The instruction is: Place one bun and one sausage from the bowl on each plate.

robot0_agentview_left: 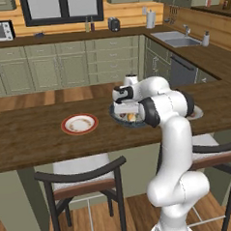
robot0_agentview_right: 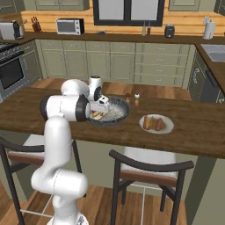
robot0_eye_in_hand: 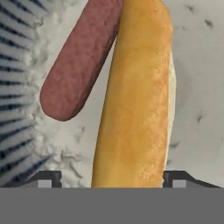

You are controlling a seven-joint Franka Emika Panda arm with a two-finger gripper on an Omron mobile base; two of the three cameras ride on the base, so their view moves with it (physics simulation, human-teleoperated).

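My gripper [robot0_eye_in_hand: 111, 180] reaches down into the dark grey-blue bowl [robot0_agentview_left: 118, 120] [robot0_agentview_right: 119, 105] on the wooden counter. Its two fingertips stand apart on either side of a golden bun [robot0_eye_in_hand: 135, 96], open around it, the right tip close to the bun's edge. A reddish-brown sausage [robot0_eye_in_hand: 81, 57] lies against the bun's left side on the pale speckled bowl floor. An empty red-rimmed plate [robot0_agentview_left: 79, 124] sits left of the bowl. A second plate [robot0_agentview_right: 157, 124] right of the bowl carries a bun [robot0_agentview_right: 148, 122] and a sausage [robot0_agentview_right: 159, 124].
Two dark stools [robot0_agentview_left: 82, 180] [robot0_agentview_right: 151, 169] stand in front of the counter's near edge. Small salt and pepper shakers [robot0_agentview_right: 132, 95] stand behind the bowl. Kitchen cabinets, a sink [robot0_agentview_left: 175, 38] and a stove [robot0_agentview_right: 11, 66] lie beyond.
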